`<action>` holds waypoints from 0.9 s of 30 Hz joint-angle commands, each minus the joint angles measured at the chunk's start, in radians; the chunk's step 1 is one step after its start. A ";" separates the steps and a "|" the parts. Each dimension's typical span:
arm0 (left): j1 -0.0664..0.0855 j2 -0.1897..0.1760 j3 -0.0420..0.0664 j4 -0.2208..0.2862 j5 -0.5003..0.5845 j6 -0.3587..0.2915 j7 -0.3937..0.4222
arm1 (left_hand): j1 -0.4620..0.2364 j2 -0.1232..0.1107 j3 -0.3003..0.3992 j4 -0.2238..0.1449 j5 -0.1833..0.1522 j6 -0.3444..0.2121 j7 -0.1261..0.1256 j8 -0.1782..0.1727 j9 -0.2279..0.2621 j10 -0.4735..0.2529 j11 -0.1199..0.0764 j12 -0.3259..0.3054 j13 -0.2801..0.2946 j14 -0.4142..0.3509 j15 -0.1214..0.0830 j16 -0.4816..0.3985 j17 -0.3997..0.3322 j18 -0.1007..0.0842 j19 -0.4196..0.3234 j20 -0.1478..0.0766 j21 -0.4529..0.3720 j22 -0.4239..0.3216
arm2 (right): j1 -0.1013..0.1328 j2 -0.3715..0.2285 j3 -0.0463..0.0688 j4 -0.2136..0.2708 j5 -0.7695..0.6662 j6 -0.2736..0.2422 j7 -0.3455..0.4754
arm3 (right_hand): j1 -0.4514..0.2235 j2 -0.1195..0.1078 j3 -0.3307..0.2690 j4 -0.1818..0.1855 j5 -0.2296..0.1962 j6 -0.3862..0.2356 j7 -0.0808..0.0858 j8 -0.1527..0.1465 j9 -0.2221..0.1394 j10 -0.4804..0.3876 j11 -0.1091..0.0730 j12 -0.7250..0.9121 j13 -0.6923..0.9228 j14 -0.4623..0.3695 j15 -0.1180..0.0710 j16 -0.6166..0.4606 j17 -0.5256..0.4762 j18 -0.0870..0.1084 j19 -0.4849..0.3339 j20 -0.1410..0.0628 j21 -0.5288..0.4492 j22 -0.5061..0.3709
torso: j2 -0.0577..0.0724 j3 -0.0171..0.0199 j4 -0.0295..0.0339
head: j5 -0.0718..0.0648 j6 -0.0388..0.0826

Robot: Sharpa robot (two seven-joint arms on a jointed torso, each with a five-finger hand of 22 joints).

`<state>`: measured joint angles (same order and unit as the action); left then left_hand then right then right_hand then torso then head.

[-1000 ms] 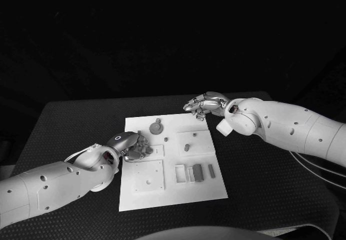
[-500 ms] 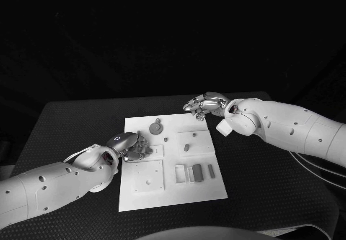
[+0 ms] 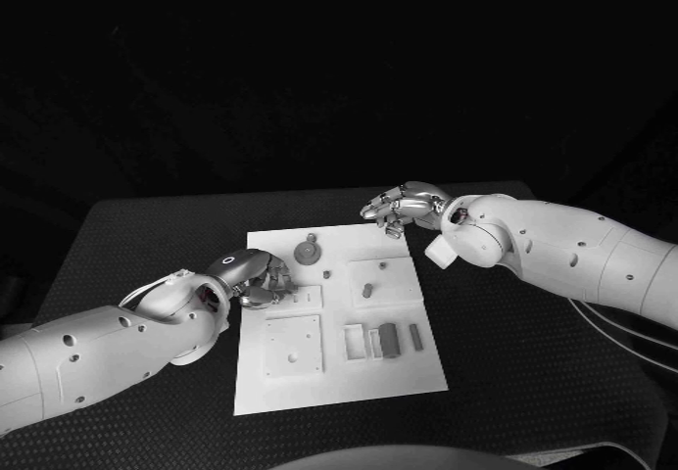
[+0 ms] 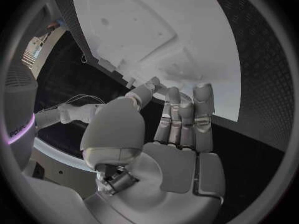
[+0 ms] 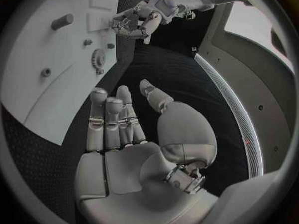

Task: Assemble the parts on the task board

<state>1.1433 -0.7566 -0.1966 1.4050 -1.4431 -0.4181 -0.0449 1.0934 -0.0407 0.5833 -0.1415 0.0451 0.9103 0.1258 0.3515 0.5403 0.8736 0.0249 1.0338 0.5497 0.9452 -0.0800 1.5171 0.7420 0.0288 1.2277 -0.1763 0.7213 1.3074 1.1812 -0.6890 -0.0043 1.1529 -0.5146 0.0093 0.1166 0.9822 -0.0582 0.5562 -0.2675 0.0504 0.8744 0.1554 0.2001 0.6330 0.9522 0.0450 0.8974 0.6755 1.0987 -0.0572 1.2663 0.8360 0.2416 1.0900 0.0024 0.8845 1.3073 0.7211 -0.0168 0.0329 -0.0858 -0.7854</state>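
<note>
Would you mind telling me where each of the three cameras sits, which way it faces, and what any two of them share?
Head view: sits on the robot's head, looks down at the black table and the white rectangular task board; both white arms enter, with the silver left hand and silver right hand.
Left wrist view: sits behind the left hand, faces the task board past its extended fingers.
Right wrist view: sits behind the right hand, faces the task board.
Shared: the right wrist and head views both show the left hand at the board.
</note>
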 commanded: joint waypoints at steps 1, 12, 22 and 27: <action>0.013 0.003 0.000 0.010 -0.044 0.086 -0.030 | 0.017 0.009 0.007 0.016 0.003 0.002 0.010 0.004 0.001 -0.004 0.004 0.003 -0.001 0.006 0.002 0.006 0.001 0.098 -0.006 0.000 0.004 0.021 | -0.001 0.002 0.000 0.001 -0.002 0.008 0.008 | -0.010 0.003 0.001 0.008 0.004 0.000 0.006 -0.006 -0.002 -0.004 0.006 0.003 -0.001 -0.006 0.000 -0.004 -0.001 0.020 0.003 -0.004 -0.007 0.015 | 0.000 -0.0005 -0.0006 | 0.003 0.000; 0.073 0.030 0.000 0.030 -0.165 0.233 -0.137 | 0.011 -0.024 0.003 0.025 0.003 0.007 0.008 0.005 0.001 -0.005 0.003 0.003 -0.003 0.010 0.001 0.009 0.001 0.102 -0.004 0.000 0.007 0.020 | -0.001 0.006 0.000 -0.002 -0.001 0.008 0.006 | -0.010 0.002 0.001 0.008 0.004 0.000 0.006 -0.006 -0.002 -0.004 0.006 0.003 -0.001 -0.006 0.000 -0.004 -0.002 0.020 0.003 -0.004 -0.007 0.015 | 0.001 -0.0003 -0.0008 | 0.005 0.000; 0.098 0.063 -0.004 0.050 -0.289 0.361 -0.271 | 0.015 -0.039 0.003 0.024 0.003 0.013 0.006 0.007 0.002 -0.001 0.001 0.003 -0.005 0.014 -0.001 0.010 0.001 0.104 0.000 -0.002 0.009 0.020 | -0.001 0.008 0.000 -0.002 -0.001 0.007 0.006 | -0.010 0.002 0.001 0.008 0.004 0.000 0.006 -0.006 -0.002 -0.004 0.006 0.004 -0.002 -0.006 0.000 -0.004 -0.002 0.020 0.003 -0.004 -0.007 0.015 | 0.001 0.0003 -0.0010 | 0.007 -0.001; 0.098 0.075 -0.006 0.054 -0.313 0.387 -0.313 | 0.012 -0.047 0.001 0.028 0.003 0.016 0.005 0.008 0.002 0.002 0.000 0.003 -0.006 0.017 -0.002 0.010 0.000 0.104 0.001 -0.002 0.008 0.019 | -0.001 0.008 0.000 -0.001 -0.001 0.007 0.006 | -0.010 0.002 0.001 0.008 0.004 0.000 0.006 -0.006 -0.002 -0.004 0.006 0.004 -0.002 -0.006 0.000 -0.004 -0.002 0.020 0.003 -0.005 -0.007 0.015 | 0.001 0.0003 -0.0008 | 0.007 -0.002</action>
<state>1.2392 -0.6829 -0.2029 1.4559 -1.6985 -0.0953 -0.2930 1.1062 -0.0755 0.5860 -0.1193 0.0457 0.9125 0.1237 0.3532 0.5409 0.8737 0.0250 1.0338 0.5451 0.9492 -0.0770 1.5217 0.7417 0.0288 1.2277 -0.1729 0.7252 1.3081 1.1812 -0.6815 -0.0043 1.1506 -0.5145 0.0093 0.1157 0.9822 -0.0581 0.5562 -0.2675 0.0504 0.8759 0.1534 0.2001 0.6330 0.9522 0.0449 0.8973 0.6748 1.0987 -0.0571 1.2663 0.8360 0.2417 1.0897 0.0026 0.8845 1.3073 0.7217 -0.0167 0.0316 -0.0785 -0.7869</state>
